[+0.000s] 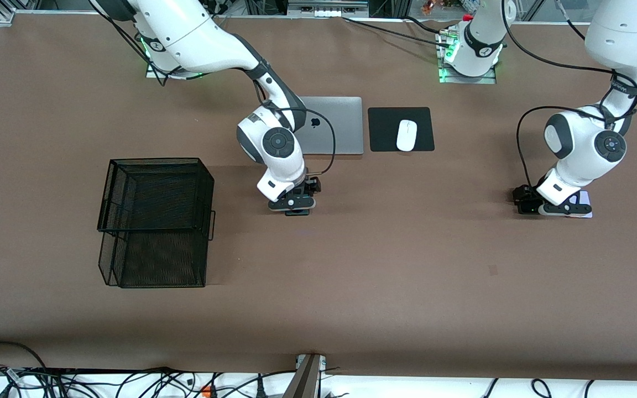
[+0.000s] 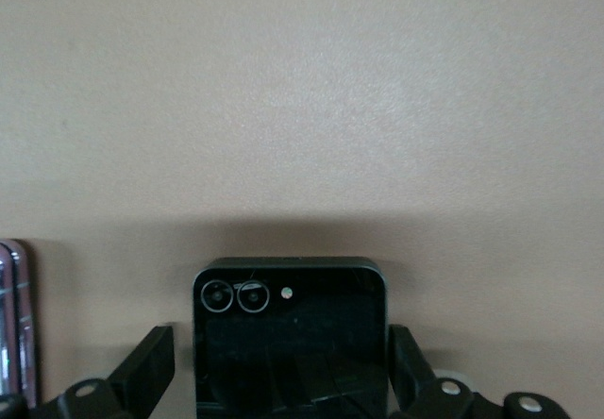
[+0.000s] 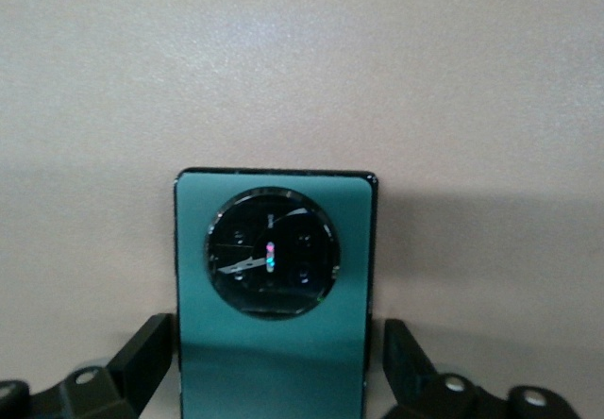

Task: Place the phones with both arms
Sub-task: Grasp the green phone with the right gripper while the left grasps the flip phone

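The green phone [image 3: 272, 296] lies flat on the table between the spread fingers of the right gripper [image 3: 272, 381]. The black phone [image 2: 291, 339] is likewise straddled by the open left gripper [image 2: 283, 386], beside the lilac phone [image 2: 14, 320]. Both are judged rigid, slick and fragile, best clamped across their long edges.

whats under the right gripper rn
The dark-green phone lies flat on the table between the open right gripper fingers. In the front view the gripper covers it almost entirely.

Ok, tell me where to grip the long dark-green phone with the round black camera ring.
Take the long dark-green phone across its two long edges, below the round black camera ring, coming straight down from above. It lies flat on the brown table, and the right hand already straddles it, fingers open at either edge.
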You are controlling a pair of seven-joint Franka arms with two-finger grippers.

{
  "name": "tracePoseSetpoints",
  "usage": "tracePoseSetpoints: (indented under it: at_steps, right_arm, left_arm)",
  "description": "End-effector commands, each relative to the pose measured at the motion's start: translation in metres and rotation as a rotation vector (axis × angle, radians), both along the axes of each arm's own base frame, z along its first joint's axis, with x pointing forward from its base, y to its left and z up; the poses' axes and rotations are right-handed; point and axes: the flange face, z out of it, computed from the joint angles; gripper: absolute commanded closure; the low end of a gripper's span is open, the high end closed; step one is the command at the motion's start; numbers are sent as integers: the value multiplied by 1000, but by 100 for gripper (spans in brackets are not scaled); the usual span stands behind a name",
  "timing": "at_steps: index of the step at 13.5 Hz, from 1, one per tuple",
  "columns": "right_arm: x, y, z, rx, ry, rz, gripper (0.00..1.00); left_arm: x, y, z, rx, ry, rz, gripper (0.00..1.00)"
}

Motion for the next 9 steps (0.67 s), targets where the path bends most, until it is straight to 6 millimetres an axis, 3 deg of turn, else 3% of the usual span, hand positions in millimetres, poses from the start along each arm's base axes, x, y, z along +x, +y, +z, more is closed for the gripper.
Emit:
tracePoseSetpoints:
  at_steps: [1,2,3,4,5,6,9]
  right_arm:
    - [-3,2,-8,-1,-18,-4,36]
    - [-2,1,-7,1,-18,-6,60]
    - [0,1,-4,4,-22,-8,81]
    - [0,2,-2,7,-23,-12,95]
    - [1,3,0,10,-24,-26,100]
    - [2,4,7,16,-33,-61,100]
    - [19,-2,46,39,-83,-118,100]
  left_arm:
    - [4,2,-4,-4,-11,-5,0]
    - [4,3,-5,-7,-9,5,12]
    - [4,1,-5,-9,-10,8,33]
    - [4,1,-5,-10,-10,16,54]
    - [4,0,-6,-11,-6,20,71]
    - [4,-1,-6,-12,-4,19,81]
    - [18,-6,6,-15,-2,12,90]
